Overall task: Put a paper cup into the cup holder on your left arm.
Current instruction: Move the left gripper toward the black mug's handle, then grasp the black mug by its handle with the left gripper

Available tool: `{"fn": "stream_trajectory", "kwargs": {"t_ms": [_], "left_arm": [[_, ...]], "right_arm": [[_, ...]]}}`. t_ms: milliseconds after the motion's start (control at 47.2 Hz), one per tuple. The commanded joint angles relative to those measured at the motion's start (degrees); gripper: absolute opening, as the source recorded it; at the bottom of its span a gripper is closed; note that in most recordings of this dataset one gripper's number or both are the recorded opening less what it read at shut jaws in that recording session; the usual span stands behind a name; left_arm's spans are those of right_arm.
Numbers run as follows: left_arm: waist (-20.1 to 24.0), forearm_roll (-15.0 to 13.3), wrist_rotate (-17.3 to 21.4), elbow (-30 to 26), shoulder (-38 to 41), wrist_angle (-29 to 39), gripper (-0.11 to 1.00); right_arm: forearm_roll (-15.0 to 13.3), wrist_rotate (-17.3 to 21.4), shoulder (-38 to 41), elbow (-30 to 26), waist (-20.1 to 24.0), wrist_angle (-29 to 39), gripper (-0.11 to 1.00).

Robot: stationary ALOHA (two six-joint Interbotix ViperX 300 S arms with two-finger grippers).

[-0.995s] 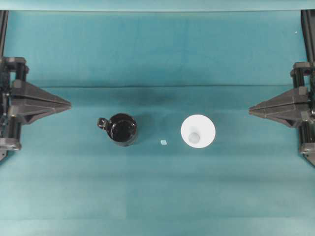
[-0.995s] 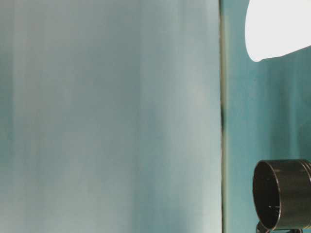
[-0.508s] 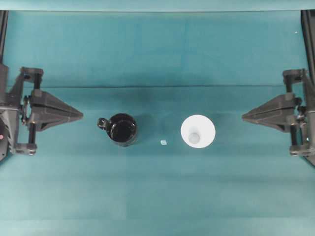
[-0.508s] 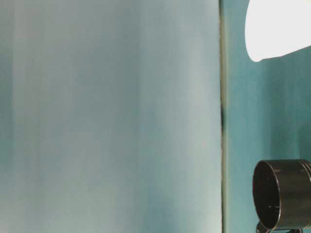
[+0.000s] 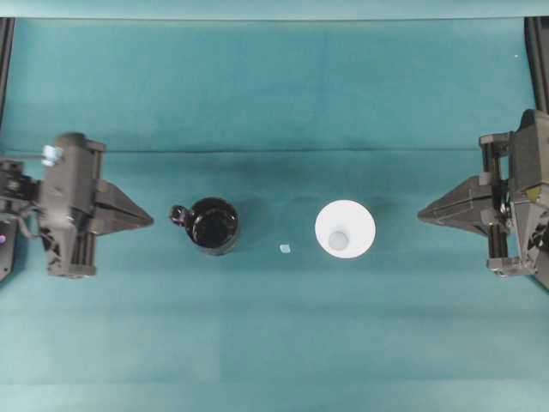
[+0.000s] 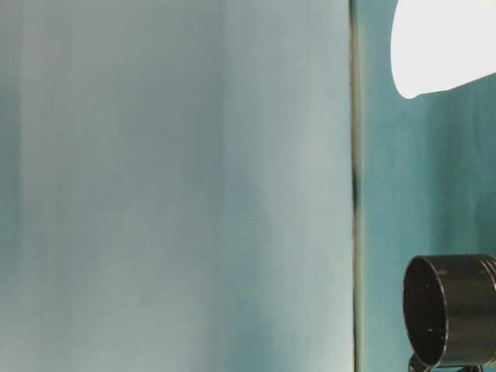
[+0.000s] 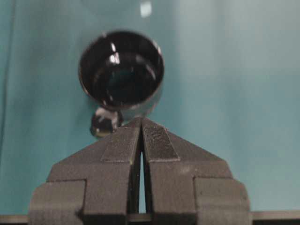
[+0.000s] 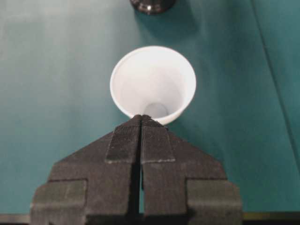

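The white paper cup (image 5: 344,228) stands upright on the teal table, right of centre; it also shows in the right wrist view (image 8: 153,84) and the table-level view (image 6: 442,46). The glossy black cup holder (image 5: 214,225) stands left of centre with its knob handle toward the left; it also shows in the left wrist view (image 7: 121,70) and the table-level view (image 6: 449,322). My left gripper (image 5: 151,221) is shut and empty, just left of the holder (image 7: 141,119). My right gripper (image 5: 420,215) is shut and empty, right of the cup (image 8: 141,117).
A small pale scrap (image 5: 285,249) lies on the cloth between holder and cup. A fold line in the teal cloth (image 5: 274,152) runs across the table behind both.
Both arms have moved inward from the table's sides: the left gripper toward the holder, the right gripper toward the cup. Both stay shut. Cup and holder have not moved.
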Motion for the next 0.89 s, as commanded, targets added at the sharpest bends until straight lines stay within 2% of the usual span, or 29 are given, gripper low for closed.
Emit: {"fn": "stream_trajectory", "kwargs": {"t_ms": [0,169,381,678,784,868], "left_arm": [[0.09,0.18,1.14,-0.97,2.64,-0.09,0.03],[0.44,0.18,3.87,-1.76,4.83,0.09,0.03],[2.55,0.18,3.78,-2.29,5.54,0.09,0.03],[2.90,0.18,3.34,-2.37,5.89,1.93,0.04],[2.99,0.09,2.46,-2.37,5.98,1.76,0.17],[3.08,0.18,2.11,-2.29,6.24,1.58,0.40]], "right_arm": [[0.09,0.62,0.18,-1.41,-0.18,0.00,-0.01],[0.09,0.62,0.26,-1.49,-0.18,0.00,-0.02],[0.09,0.62,0.26,-1.58,-0.09,0.70,-0.02],[0.09,0.62,0.26,-1.58,-0.18,0.79,-0.02],[0.09,0.62,0.26,-1.58,-0.18,0.79,-0.02],[0.09,0.62,0.26,-1.58,-0.18,0.88,-0.02]]}}
